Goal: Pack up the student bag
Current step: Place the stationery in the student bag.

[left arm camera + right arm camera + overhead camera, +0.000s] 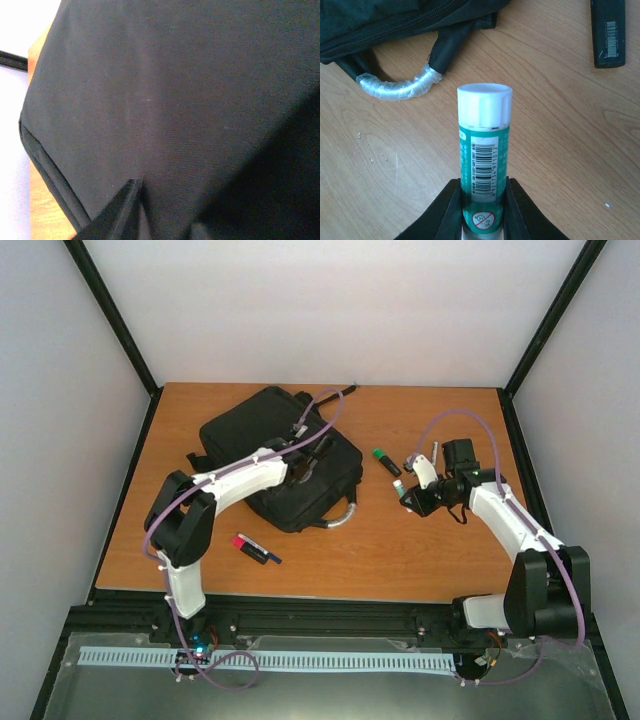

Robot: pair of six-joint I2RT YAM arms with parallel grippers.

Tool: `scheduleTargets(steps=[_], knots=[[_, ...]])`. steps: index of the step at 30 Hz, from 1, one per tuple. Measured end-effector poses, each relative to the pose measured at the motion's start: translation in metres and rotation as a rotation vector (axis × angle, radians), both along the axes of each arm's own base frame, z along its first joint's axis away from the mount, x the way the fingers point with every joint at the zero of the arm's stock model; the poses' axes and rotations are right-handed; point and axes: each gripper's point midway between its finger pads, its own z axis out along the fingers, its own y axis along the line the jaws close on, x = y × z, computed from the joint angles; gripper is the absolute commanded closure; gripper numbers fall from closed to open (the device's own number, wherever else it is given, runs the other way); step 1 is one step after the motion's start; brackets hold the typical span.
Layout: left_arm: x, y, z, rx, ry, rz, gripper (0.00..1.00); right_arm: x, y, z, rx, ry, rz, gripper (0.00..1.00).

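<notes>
The student bag (270, 440), a large black backpack, lies on the wooden table at centre left, its grey loop handle (340, 518) pointing toward the right arm. My left gripper (308, 452) rests on top of the bag. In the left wrist view black fabric (150, 90) fills the frame, and my left gripper (165, 210) pinches a fold of it. My right gripper (408, 496) is to the right of the bag, a little above the table. It is shut on a green glue stick (484, 130) with a white cap, which points toward the back of the table.
A black marker with a green cap (387, 462) lies between the bag and my right gripper, and also shows in the right wrist view (608, 32). A red-and-black marker (248, 546) and a blue pen (272, 557) lie in front of the bag. A small silver item (434, 450) lies behind my right gripper.
</notes>
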Motion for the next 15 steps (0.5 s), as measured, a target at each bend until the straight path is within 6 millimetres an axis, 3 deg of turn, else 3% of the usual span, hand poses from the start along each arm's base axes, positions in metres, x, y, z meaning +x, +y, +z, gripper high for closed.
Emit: scheduleTargets(steps=[2, 10, 15], knots=[[-0.002, -0.005, 0.002, -0.018, 0.007, -0.029, 0.99, 0.000, 0.000, -0.002, 0.000, 0.006, 0.000, 0.93], [-0.011, -0.016, 0.012, -0.129, 0.034, -0.101, 0.99, 0.000, 0.001, -0.002, 0.001, 0.002, 0.017, 0.97], [-0.026, -0.025, 0.026, -0.229, 0.057, -0.161, 0.99, -0.002, 0.007, 0.021, 0.020, -0.097, 0.074, 0.97]])
